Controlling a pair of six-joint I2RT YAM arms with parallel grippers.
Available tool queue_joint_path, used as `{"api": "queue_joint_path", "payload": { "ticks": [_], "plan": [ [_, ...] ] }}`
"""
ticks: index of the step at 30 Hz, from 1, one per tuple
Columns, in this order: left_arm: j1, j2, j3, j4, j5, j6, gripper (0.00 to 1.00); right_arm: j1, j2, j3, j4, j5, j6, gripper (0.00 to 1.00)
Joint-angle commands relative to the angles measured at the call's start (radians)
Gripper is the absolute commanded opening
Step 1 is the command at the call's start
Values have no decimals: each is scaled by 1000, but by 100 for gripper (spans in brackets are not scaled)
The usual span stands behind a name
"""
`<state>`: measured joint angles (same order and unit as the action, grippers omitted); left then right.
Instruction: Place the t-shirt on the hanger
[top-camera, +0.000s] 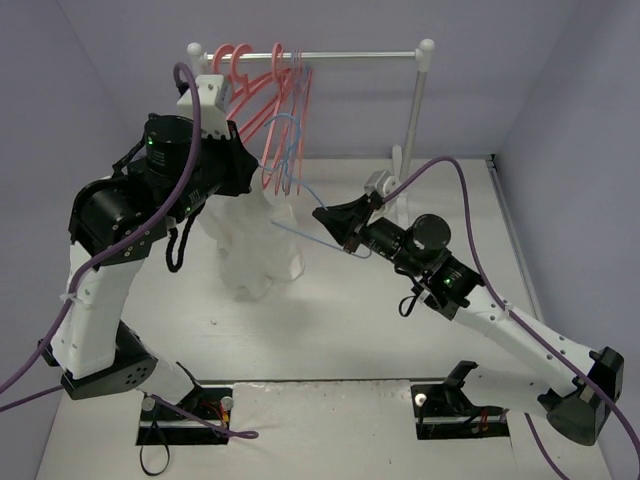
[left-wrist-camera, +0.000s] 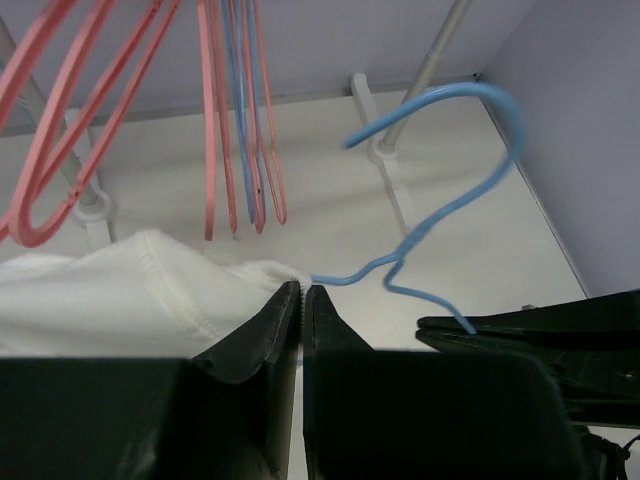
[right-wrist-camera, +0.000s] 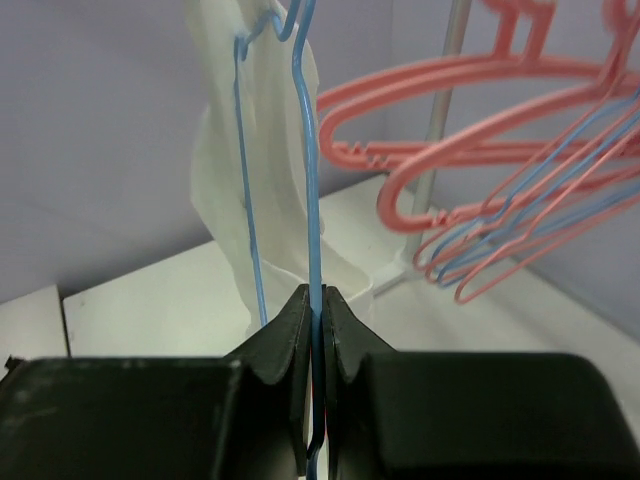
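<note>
White t-shirt (top-camera: 255, 250) is held off the table by the left gripper (left-wrist-camera: 302, 292), jaws clamped on the collar hem so the neck stays reachable. Light-blue hanger (right-wrist-camera: 311, 200) is pinched on its wire by the right gripper (right-wrist-camera: 316, 296), jaws shut. One shoulder is already inside the collar.

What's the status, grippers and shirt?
Left gripper shut on t-shirt. Right gripper shut on blue hanger. Hanger neck at t-shirt's edge; pink hangers close behind.
</note>
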<state>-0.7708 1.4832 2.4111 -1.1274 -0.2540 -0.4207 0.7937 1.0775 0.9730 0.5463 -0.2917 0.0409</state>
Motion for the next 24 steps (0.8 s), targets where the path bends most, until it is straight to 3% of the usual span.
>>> {"api": "queue_joint_path", "payload": {
  "ticks": [1,8,16,20,24],
  "plan": [
    [-15,8,1,43,56,-18,0,6,4,-31,134,-45,91,0],
    [-15,-10,67,40,54,-6,0,4,9,94,-150,24,-30,0],
    [-17,-69,-84,40,12,-25,0,4,-148,84,-203,214,-95,0],
    [-24,-51,-108,43,27,-48,0,5,-146,134,-195,150,-107,0],
    [-44,13,2,43,36,-49,0,9,-86,217,-181,17,-116,0]
  ]
}}
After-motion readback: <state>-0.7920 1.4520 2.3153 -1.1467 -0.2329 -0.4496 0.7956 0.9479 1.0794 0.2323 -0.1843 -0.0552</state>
